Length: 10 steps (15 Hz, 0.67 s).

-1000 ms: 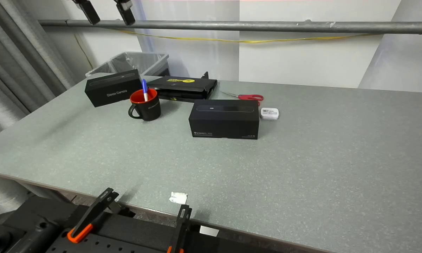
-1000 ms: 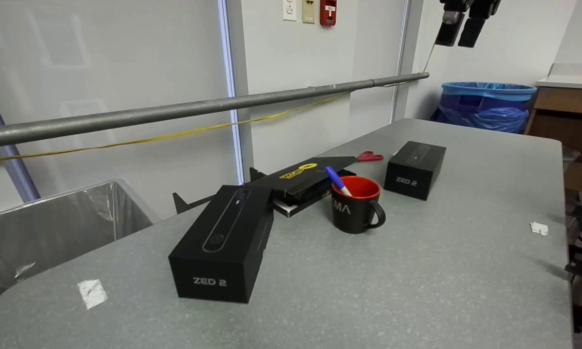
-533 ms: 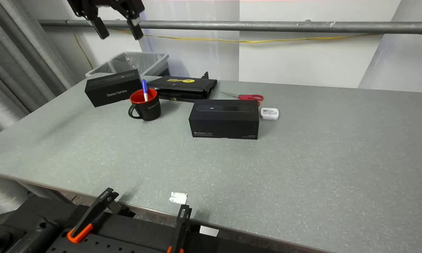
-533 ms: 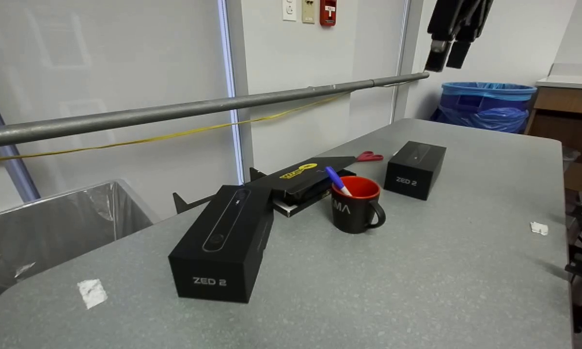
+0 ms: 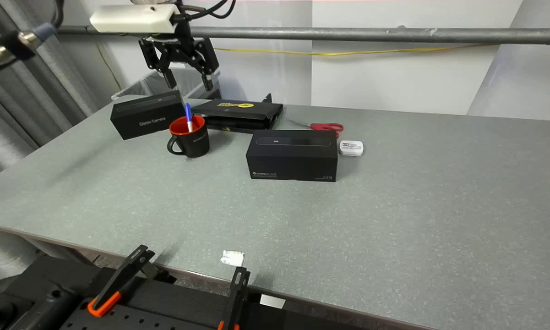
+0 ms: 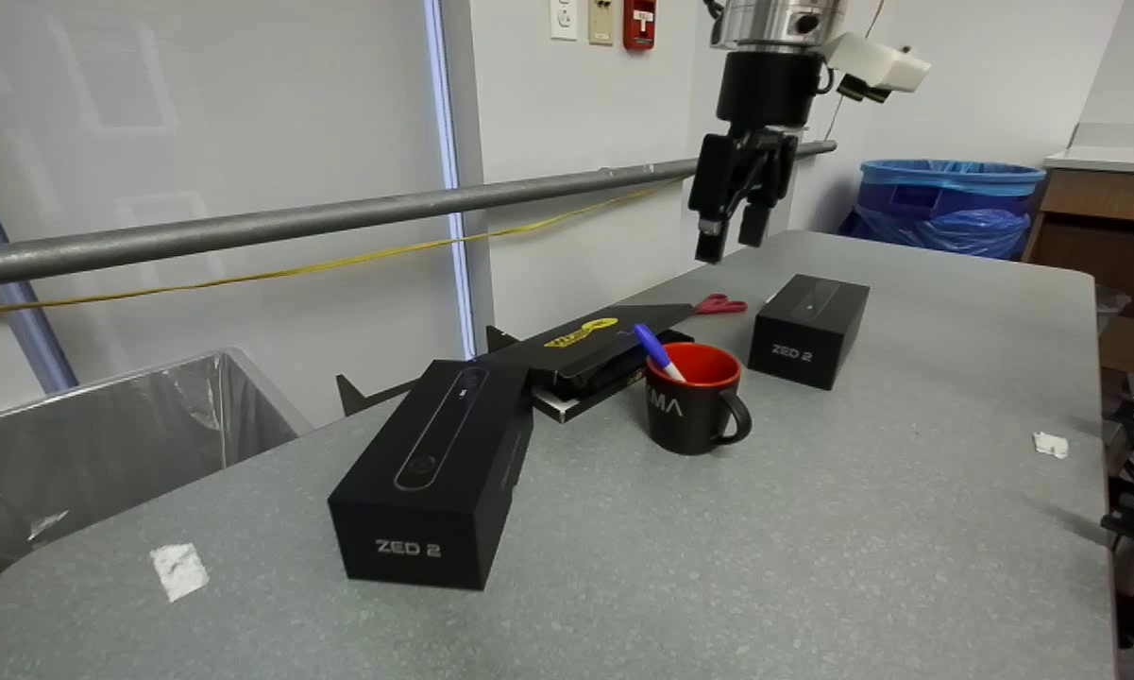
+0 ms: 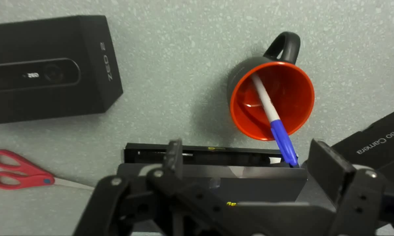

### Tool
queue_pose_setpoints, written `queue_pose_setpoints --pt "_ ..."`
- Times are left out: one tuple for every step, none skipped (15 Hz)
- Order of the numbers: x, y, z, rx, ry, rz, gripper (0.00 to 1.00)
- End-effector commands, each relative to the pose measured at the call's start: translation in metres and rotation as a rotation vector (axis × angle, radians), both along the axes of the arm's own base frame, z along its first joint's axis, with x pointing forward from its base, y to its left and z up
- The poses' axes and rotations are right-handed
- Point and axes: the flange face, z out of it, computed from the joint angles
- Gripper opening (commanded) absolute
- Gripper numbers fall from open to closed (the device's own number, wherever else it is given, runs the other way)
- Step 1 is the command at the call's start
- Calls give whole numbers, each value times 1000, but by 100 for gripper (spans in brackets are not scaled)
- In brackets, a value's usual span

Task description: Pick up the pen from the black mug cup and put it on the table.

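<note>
The pen [image 5: 188, 114] has a blue cap and a white body. It leans in the black mug cup [image 5: 195, 145], cap end up and sticking out over the rim. The mug stands upright on the speckled grey table [image 5: 394, 220], its red inside showing in the wrist view [image 7: 292, 95]. My gripper [image 5: 188, 82] is open and empty, pointing down, above and apart from the pen in both exterior views [image 6: 732, 236]. In the wrist view the pen's cap [image 7: 283, 142] lies ahead of the gap between the fingers, nearer the right-hand finger [image 7: 329, 170].
A Stereo Camera box [image 5: 149, 115] and a flat black box [image 5: 238, 111] stand close to the mug. A ZED 2 box [image 5: 293, 158], red scissors [image 7: 23, 172] and a small white tin [image 5: 351, 148] are farther along. A lined bin [image 6: 132, 434] stands beyond the table's end.
My gripper has come down from the top of both exterior views, rightward in one and leftward in the other, to above the mug area. It stays open. Pen and mug have not moved.
</note>
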Motion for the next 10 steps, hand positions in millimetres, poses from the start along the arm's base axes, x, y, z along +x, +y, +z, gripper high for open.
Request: queue_pose_setpoints --pt "39 27 -8 30 -7 54 100" --pt "43 34 -8 37 -3 60 100" --pt "26 21 -8 20 -6 35 100" --pt "31 28 -9 25 -9 44 100" --pt "34 32 -9 27 -11 49 100" --pt "35 34 -10 28 -12 51 100" --pt "36 34 -10 28 -13 51 100" --pt "36 33 -10 28 -13 50 100" --pt "38 35 -14 21 -10 55 100" --pt "39 37 -20 11 -5 62 100"
